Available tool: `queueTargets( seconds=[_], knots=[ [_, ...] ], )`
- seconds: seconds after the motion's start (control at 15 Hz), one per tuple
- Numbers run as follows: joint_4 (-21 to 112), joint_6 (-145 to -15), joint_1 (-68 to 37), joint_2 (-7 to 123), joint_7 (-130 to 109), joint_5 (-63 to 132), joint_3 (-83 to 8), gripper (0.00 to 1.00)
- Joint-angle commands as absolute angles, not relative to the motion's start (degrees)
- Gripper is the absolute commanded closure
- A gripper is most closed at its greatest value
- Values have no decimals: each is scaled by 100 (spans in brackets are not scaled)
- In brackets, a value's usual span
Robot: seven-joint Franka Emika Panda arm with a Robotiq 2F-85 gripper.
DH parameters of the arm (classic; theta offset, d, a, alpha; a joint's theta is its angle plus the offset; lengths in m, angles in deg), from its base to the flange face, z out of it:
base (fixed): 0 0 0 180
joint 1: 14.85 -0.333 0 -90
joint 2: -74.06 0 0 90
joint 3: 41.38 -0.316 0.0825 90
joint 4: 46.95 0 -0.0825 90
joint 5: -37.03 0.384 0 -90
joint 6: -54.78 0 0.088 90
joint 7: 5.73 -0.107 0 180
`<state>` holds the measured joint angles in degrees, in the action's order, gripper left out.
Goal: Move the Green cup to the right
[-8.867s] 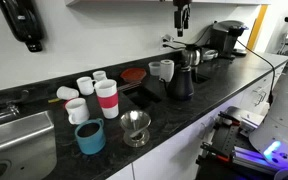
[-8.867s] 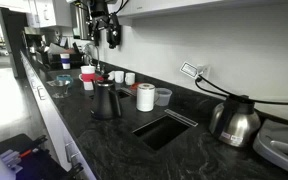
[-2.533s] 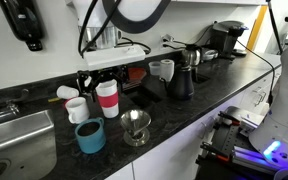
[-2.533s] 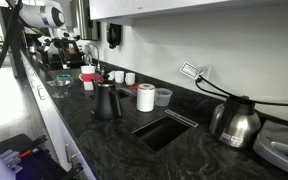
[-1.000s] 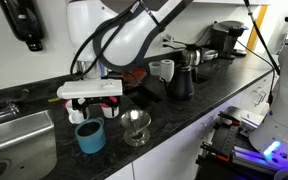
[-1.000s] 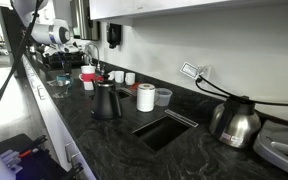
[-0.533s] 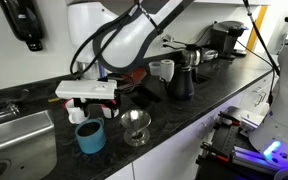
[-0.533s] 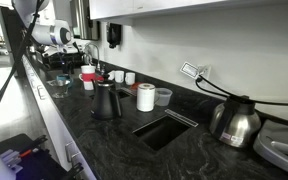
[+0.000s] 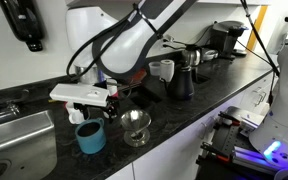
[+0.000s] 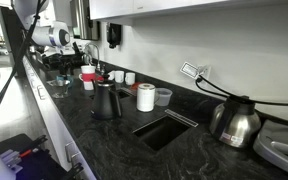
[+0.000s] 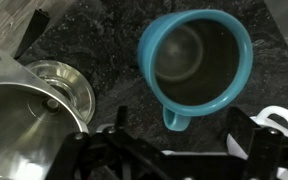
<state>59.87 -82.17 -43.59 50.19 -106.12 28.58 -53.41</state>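
Observation:
The Green cup (image 9: pixel 91 138) is a short teal cup standing upright on the black counter near the front edge. In the wrist view it (image 11: pixel 195 58) is seen from above, with a dark inside and a small handle pointing toward the gripper. My gripper (image 9: pixel 84 112) hangs just above the cup, slightly behind it. In the wrist view the gripper (image 11: pixel 180 140) is open and empty, with a finger on each side of the handle and not touching the cup.
A metal dripper bowl (image 9: pixel 136 127) stands right beside the cup and also shows in the wrist view (image 11: pixel 62 86). A white cup (image 11: pixel 280 121) sits near one finger. The sink (image 9: pixel 14 142), a black kettle (image 9: pixel 181 82) and small white cups (image 9: pixel 76 110) are close by.
The arm has come in over the counter, and in the last second the gripper has sunk a little lower and shifted slightly toward the teal cup. The cup has not moved.

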Motion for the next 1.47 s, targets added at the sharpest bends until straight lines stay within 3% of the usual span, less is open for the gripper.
queueTargets(
  seconds=[0.0, 0.13, 0.2, 0.33, 1.0, 1.4],
  knots=[
    [5895, -8355, -4449, 4882, -10860, 2881, -5266, 2],
    [5889, -8367, -4460, 4837, -10949, 2891, -5263, 0],
    [5887, -8371, -4462, 4829, -10982, 2889, -5262, 4],
    [5887, -8400, -4471, 4842, -11052, 2852, -5240, 27],
    [5874, -8458, -4421, 4900, -11051, 2882, -5212, 98],
    [5976, -8800, -4339, 5208, -10841, 3092, -5403, 96]
  ],
)
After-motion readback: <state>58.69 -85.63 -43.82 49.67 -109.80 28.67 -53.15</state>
